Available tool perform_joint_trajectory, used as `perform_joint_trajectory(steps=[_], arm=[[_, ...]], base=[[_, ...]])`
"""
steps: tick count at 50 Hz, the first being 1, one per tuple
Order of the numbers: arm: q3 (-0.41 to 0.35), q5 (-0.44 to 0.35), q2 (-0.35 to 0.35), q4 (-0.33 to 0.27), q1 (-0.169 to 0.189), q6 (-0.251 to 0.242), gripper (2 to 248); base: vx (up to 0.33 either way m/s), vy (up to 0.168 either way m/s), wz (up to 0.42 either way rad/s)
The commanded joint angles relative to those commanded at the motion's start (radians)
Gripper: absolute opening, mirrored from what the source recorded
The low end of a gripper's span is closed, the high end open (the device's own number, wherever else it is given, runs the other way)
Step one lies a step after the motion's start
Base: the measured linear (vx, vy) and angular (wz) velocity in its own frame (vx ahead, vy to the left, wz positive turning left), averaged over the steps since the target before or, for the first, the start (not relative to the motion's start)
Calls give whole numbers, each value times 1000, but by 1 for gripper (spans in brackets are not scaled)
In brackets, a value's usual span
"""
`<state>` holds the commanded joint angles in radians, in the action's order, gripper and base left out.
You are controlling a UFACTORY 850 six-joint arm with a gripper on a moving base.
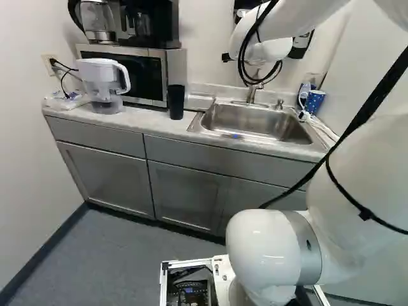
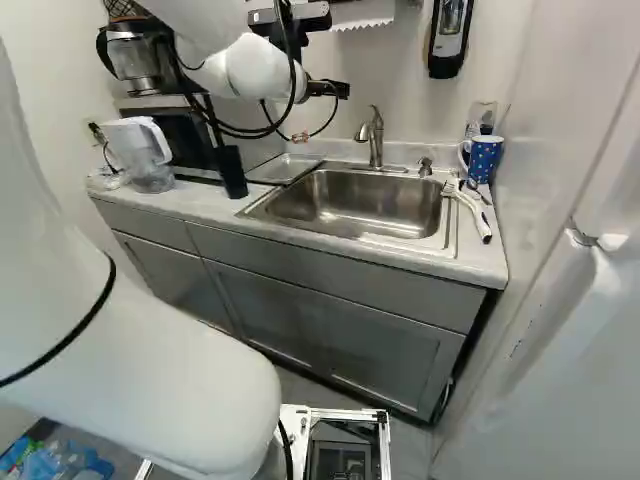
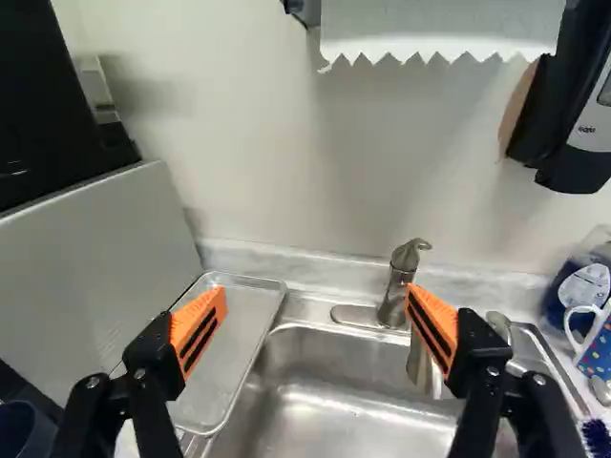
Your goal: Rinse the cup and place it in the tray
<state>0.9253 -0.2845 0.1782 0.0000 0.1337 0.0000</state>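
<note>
One gripper (image 3: 317, 301), jaws wide open, empty. Likely target, dark cup (image 1: 176, 102), stands upright beside microwave (image 1: 143, 78). Reaching it well probably means lining up low, straddling its sides centrally, closing gently, clear of tray (image 3: 224, 358).

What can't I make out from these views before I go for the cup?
- Inside of the black cup: too dark in both base views, cut off by the edge in the wrist view.
- Inside of the mug: too small in the base views, cut off in the wrist view.
- Tray, one side: behind a finger, wrist view.
</note>
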Motion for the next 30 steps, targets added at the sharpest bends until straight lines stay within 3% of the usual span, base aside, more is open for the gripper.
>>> perform_joint_trajectory(steps=[30], arm=[[14,0,-15,0,1,0,247]], base=[[76,-3,1]])
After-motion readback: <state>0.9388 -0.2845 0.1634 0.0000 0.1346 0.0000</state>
